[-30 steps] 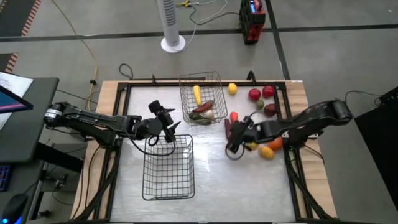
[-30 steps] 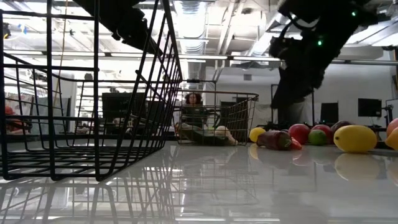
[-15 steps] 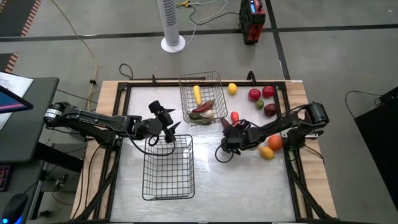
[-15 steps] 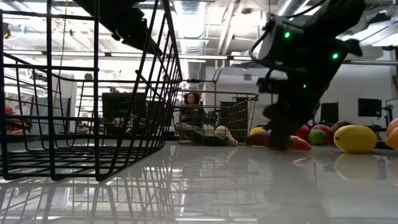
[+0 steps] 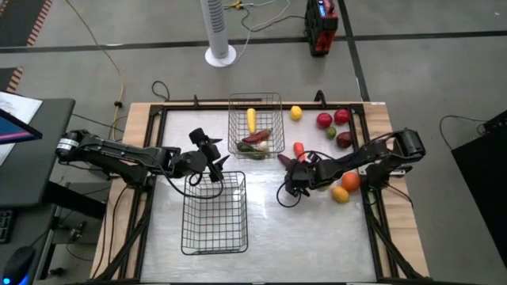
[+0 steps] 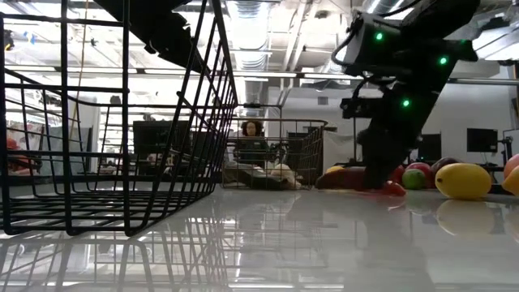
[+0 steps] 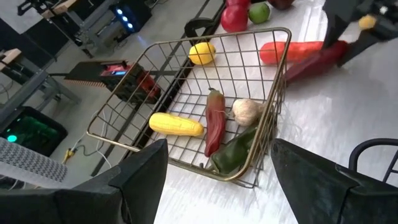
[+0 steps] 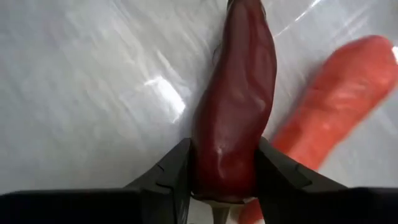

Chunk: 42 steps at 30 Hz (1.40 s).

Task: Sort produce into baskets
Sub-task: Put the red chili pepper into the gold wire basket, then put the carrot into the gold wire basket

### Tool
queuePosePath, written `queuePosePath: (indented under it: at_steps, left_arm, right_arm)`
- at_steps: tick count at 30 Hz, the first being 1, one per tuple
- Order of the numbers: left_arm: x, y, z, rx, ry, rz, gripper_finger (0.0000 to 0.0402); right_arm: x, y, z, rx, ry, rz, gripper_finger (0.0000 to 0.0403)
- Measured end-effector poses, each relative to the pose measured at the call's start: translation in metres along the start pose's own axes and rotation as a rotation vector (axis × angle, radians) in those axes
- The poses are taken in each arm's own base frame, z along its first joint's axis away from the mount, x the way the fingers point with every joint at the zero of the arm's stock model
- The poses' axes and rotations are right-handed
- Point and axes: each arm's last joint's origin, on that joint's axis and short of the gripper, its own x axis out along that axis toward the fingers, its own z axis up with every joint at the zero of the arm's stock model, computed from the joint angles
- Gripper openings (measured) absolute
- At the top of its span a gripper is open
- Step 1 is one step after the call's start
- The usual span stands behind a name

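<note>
Right wrist view: right gripper [image 8: 225,177] fingers [image 8: 171,174] clamp a dark red pepper [image 8: 233,134], carrot [image 8: 329,99] just beside it, low on the worktop [image 5: 269,229]. Pepper sits at 4 o'clock of the far basket [image 5: 255,119]. Left gripper [image 5: 212,158] fingers spread wide over near basket [image 5: 214,237].

Since a second ago the right gripper [image 5: 295,169] has come down low over the worktop, now clamping the dark red pepper [image 8: 235,106] beside the carrot [image 8: 336,96]. The far basket has shifted slightly farther and squared up on the worktop.
</note>
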Motion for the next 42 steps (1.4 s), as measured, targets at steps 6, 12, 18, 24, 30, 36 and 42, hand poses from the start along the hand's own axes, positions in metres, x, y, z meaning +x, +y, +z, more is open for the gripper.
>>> queuePosePath:
  at_steps: [6,12,18,24,30,36,42]
  left_arm:
    - [0.000,0.000,0.000,-0.001,0.000,0.000,0.0274]
    - [0.000,0.000,0.002,-0.014,-0.015,0.000,0.0274]
    - [0.000,0.000,0.005,-0.025,-0.037,0.001,0.0274]
    - [0.000,0.000,0.005,-0.024,-0.037,0.001,0.0274]
    - [0.000,0.000,0.004,-0.028,-0.036,-0.001,0.0274]
    - [0.000,0.000,0.004,-0.035,-0.035,-0.017,0.0274]
    - [0.000,0.000,0.004,-0.038,-0.031,-0.018,0.0274]
  right_arm:
    - [-0.025,-0.023,-0.004,0.020,0.026,-0.079,0.0168]
    - [-0.055,-0.051,0.009,0.094,-0.087,-0.177,0.0185]
    - [-0.068,-0.053,0.048,0.083,-0.360,-0.093,0.0182]
    - [-0.068,-0.050,0.087,-0.010,-0.545,-0.008,0.0190]
    - [-0.053,-0.041,0.119,-0.107,-0.622,0.081,0.0200]
    - [-0.044,-0.044,0.141,-0.126,-0.579,0.064,0.0224]
    - [-0.054,-0.059,0.140,-0.131,-0.511,0.044,0.0243]
